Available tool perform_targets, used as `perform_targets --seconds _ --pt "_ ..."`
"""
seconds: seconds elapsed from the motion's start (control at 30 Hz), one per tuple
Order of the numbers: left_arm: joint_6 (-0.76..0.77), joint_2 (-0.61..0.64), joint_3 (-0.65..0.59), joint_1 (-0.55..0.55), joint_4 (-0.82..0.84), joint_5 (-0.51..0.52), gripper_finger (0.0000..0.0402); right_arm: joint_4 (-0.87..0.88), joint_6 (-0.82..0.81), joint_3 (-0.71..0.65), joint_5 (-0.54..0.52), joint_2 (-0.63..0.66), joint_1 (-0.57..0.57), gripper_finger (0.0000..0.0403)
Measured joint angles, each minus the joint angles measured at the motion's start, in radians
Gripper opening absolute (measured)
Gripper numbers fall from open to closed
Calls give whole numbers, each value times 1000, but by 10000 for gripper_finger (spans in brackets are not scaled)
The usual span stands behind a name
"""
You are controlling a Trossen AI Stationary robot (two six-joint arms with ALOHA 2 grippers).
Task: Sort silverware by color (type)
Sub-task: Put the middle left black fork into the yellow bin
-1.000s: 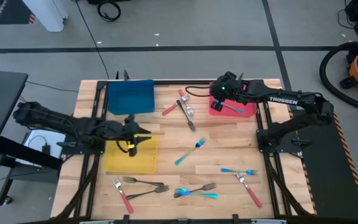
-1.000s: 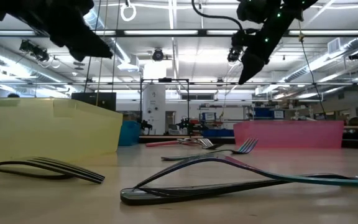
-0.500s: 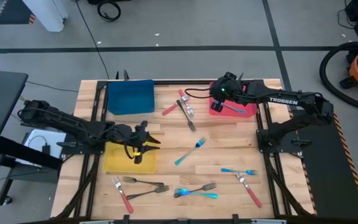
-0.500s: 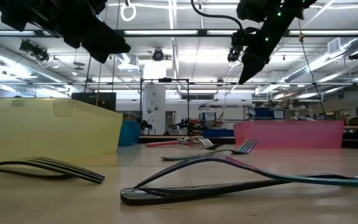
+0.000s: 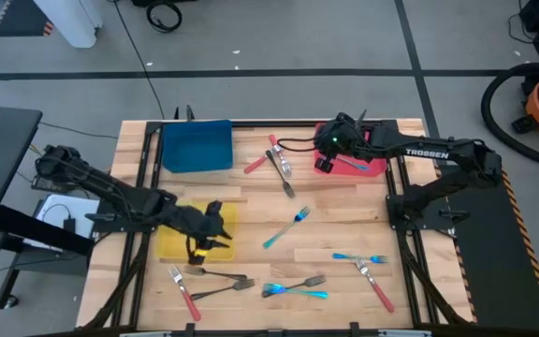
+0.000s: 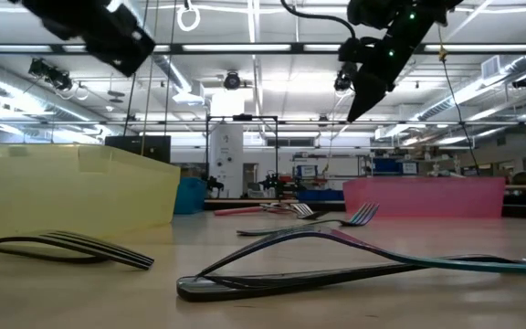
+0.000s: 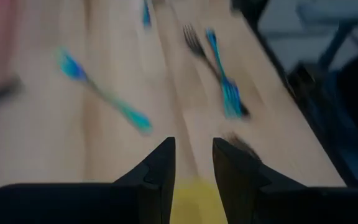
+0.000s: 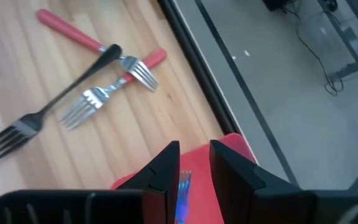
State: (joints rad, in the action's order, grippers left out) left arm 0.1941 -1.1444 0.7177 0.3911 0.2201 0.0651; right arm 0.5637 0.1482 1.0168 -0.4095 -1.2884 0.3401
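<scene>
Forks lie flat across the wooden table: two red-handled ones (image 5: 268, 159) crossed by a dark one (image 5: 287, 180) near the far edge, and a teal fork (image 5: 286, 227) mid-table. Dark forks (image 5: 217, 280) and a blue-and-dark pair (image 5: 295, 286) sit along the near edge. A blue fork (image 5: 349, 163) rests inside the red tray (image 5: 376, 168). My left gripper (image 5: 223, 227) (image 7: 193, 163) hovers over the yellow tray's (image 5: 170, 245) right side, open by a narrow gap, holding nothing. My right gripper (image 5: 323, 154) (image 8: 194, 163) hangs high over the red tray's left edge, also narrowly open.
A blue tray (image 5: 196, 145) sits at the far left. More forks lie near the right near corner: a blue one (image 5: 358, 256) and a red-handled one (image 5: 374, 285). Another red-handled fork (image 5: 183, 291) lies below the yellow tray. Black frame rails (image 5: 399, 201) border the table's sides.
My left gripper has travelled across the yellow tray toward the table's near edge, still moving, as its wrist view is blurred. No fork has shifted.
</scene>
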Motion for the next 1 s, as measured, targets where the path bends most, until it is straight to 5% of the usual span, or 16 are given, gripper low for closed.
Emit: perform_targets --seconds 0.2,0.53,1.0 --pt "195 -65 92 98 244 1 108 -1 0 0 2 0 -55 96" --pt "329 -181 95 231 257 -12 108 -1 -99 0 3 0 -115 96" --pt "373 -373 93 242 235 -12 107 -1 -157 0 4 0 -135 96"
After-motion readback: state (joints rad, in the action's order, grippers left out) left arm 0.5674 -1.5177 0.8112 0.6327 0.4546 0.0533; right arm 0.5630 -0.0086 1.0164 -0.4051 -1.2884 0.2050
